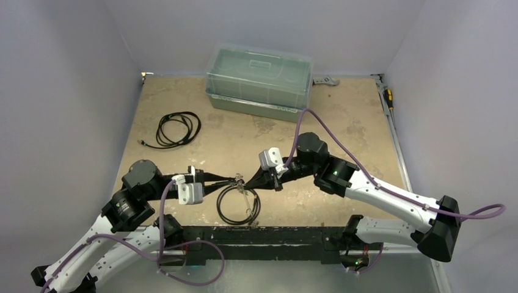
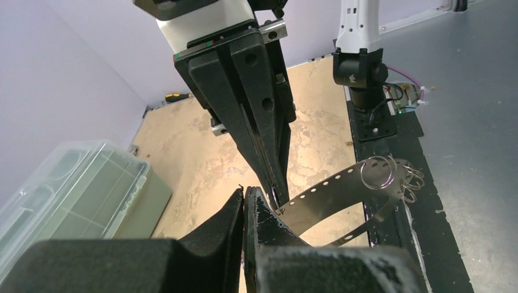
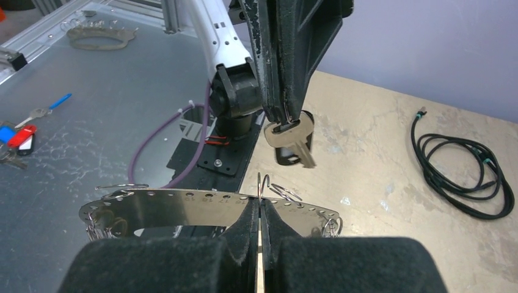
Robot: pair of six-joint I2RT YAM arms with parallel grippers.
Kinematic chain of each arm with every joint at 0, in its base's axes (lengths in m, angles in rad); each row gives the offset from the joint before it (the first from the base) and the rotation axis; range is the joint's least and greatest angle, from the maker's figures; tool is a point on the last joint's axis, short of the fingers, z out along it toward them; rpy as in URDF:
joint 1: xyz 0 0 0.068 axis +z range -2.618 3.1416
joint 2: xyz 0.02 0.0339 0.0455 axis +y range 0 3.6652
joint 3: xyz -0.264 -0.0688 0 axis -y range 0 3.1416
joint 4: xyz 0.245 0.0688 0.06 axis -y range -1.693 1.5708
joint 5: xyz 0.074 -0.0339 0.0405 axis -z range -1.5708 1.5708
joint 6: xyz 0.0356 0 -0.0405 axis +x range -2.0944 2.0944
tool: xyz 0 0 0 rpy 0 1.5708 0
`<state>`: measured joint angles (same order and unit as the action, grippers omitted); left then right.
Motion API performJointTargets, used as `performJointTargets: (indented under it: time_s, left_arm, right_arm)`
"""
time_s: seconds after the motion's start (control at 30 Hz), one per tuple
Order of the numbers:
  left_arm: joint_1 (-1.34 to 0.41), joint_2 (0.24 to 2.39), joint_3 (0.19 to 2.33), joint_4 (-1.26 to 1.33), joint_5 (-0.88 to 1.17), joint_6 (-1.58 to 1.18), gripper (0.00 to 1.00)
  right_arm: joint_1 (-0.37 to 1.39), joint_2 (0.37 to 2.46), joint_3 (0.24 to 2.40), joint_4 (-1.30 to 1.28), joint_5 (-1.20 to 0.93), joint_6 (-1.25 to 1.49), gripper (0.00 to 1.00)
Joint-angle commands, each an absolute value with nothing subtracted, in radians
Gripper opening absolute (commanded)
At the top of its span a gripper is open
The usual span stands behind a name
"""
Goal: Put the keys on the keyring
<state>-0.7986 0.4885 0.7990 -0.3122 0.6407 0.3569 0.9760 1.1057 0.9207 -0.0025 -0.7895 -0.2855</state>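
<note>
My left claw [image 3: 282, 119] was clenched on a key [image 3: 292, 139], held just above the keyring [image 3: 183, 201], which my right claw [image 3: 261, 204] gripped tight over the worktop [image 3: 379, 152]. The key was not yet threaded on; that step lay ahead.

Clear lidded box [image 1: 259, 79], coiled black cable [image 1: 177, 129]

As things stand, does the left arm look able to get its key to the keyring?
Probably yes: the left pincer, shut on a key, hangs close to the keyring, which the right pincer appears to grip; nothing lies between them.
</note>
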Motion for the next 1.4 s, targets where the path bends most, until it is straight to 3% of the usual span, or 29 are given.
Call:
performJointTargets:
  time_s: [0.0, 0.43, 0.67, 0.87, 1.07, 1.37]
  left_arm:
    - [-0.795, 0.493, 0.84, -0.265, 0.721, 0.34, 0.0]
    - [-0.795, 0.583, 0.941, -0.283, 0.968, 0.277, 0.0]
    - [-0.796, 0.614, 0.973, -0.281, 0.983, 0.277, 0.0]
    - [-0.796, 0.589, 0.933, -0.196, 0.797, 0.225, 0.0]
    - [-0.796, 0.596, 0.871, -0.179, 0.318, 0.161, 0.0]
    - [-0.795, 0.901, 0.804, -0.202, -0.18, -0.076, 0.0]
  right_arm:
    - [0.99, 1.083, 0.983, 0.003, -0.819, -0.305, 0.0]
    - [1.012, 1.059, 0.998, -0.032, -0.839, -0.312, 0.0]
    - [1.026, 1.024, 1.0, -0.053, -0.862, -0.318, 0.0]
    - [1.03, 1.008, 0.996, -0.052, -0.821, -0.319, 0.0]
    - [1.031, 0.976, 0.961, -0.016, -0.66, -0.303, 0.0]
    - [1.031, 0.907, 0.893, 0.062, -0.59, -0.255, 0.0]
